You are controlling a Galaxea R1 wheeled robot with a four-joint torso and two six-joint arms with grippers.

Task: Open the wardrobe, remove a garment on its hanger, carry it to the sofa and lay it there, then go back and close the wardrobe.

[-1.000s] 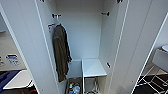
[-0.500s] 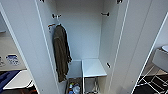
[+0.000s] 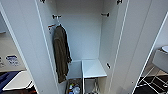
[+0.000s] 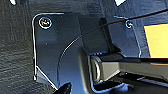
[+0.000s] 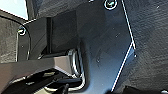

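You face the wardrobe (image 3: pixel 82 37) in the middle of the head view, both of its doors swung wide, one at each side of the frame. One dark olive-green jacket (image 3: pixel 60 53) hangs left of centre inside, on a hanger. One white inner shelf box (image 3: pixel 93 68) stands at lower centre, with one basket of small items (image 3: pixel 73 88) just left of it on the wardrobe floor. Whether either pincer is spread or pressed together, you cannot tell from the wrist views.

both wrist views show the dark wrist plate and jointed bar above dark carpet; fingers not discernible.
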